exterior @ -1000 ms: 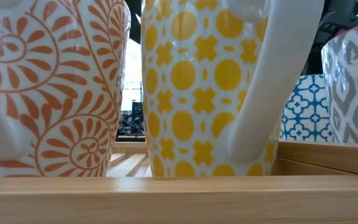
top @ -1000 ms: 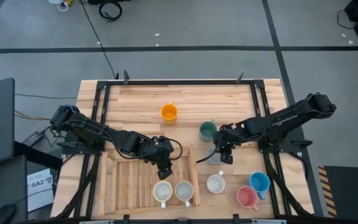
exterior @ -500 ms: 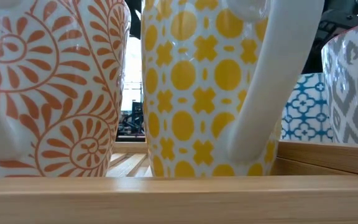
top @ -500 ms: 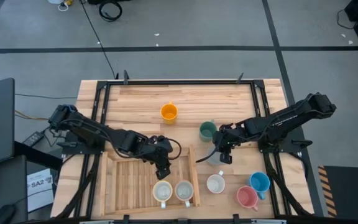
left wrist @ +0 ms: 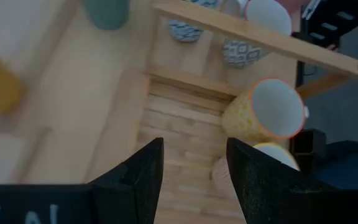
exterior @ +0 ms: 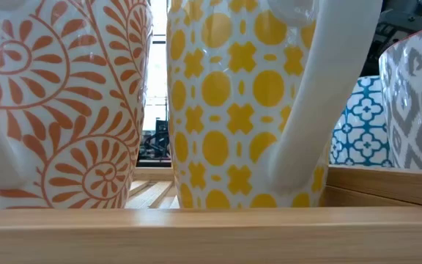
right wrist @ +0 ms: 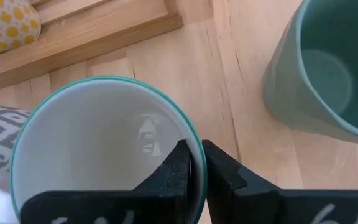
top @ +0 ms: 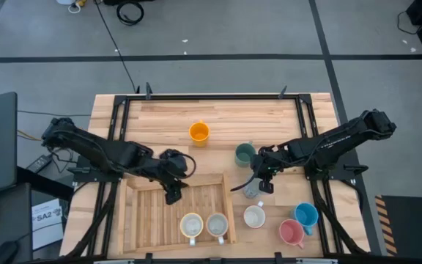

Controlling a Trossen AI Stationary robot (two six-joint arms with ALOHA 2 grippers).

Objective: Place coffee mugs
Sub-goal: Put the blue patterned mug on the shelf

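My right gripper is shut on a blue-patterned, teal-rimmed coffee mug standing just right of the wooden tray. My left gripper hangs open over the tray's far part, holding nothing. Two patterned mugs stand in the tray's near right corner. On the table stand an orange mug, a dark green one, a white one, a blue one and a pink one. My right gripper pinches the mug's rim on the side toward the table's far edge, one finger inside the mug and one outside. The fingers come from above, pointing down. The mug stands upright with its mouth up; its base is hidden.
The tray's right wall runs between the held mug and the two mugs in the tray. The dark green mug stands close beside my right gripper. Metal frame rails border the table at left and right. The tray's left slats are bare.
My left gripper has drawn back from the two mugs in the tray, toward the table's left and far edge, still open. In the low view the blue-patterned mug has shifted slightly.
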